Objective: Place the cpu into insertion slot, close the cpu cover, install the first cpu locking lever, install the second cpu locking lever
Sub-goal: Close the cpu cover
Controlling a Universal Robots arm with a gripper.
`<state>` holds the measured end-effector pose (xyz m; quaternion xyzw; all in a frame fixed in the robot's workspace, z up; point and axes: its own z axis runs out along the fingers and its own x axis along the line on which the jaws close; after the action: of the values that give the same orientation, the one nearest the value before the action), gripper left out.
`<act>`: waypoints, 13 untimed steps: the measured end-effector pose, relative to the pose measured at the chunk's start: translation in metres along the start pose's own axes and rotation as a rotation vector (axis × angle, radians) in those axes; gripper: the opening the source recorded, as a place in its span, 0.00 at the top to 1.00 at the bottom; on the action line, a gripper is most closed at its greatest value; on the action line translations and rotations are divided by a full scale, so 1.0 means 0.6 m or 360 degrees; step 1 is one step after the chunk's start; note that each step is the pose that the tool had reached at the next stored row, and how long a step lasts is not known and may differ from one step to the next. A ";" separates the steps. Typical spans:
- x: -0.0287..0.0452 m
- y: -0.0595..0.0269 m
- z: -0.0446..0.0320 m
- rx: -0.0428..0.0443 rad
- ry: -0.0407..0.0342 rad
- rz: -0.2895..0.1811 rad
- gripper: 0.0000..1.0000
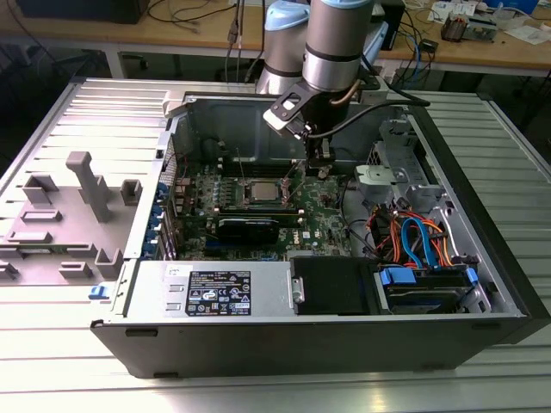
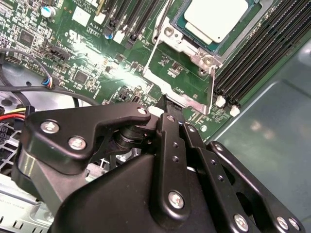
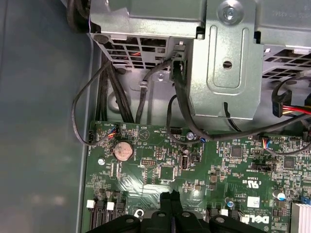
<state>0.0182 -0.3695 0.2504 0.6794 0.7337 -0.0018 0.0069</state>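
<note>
The gripper [image 2: 164, 104], fingers pressed together, is sitting at the open cpu cover [image 2: 182, 95]. With the cpu [image 2: 214, 17] lying in the insertion slot [image 2: 194, 46], cover-closing seems in hand, needing a gentle swing.

One cpu [image 2: 216, 17], one cpu cover [image 2: 187, 46], one green motherboard [image 2: 73, 58].

The picture edge cuts off part of the cpu [image 2: 214, 17] in the second wrist view. In the exterior view, we cannot tell what the gripper [image 1: 320, 170], at three o'clock from the insertion slot [image 1: 244, 193], touches.
</note>
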 end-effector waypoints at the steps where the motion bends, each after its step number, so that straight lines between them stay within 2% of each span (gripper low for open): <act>1: 0.000 0.000 0.000 0.0000 0.0000 0.0000 0.89; 7: 0.000 -0.003 0.000 0.0000 0.0000 0.0000 0.89; 13: 0.001 -0.018 0.000 0.0000 0.0000 0.0000 0.89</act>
<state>0.0075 -0.3695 0.2504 0.6794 0.7337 -0.0018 0.0069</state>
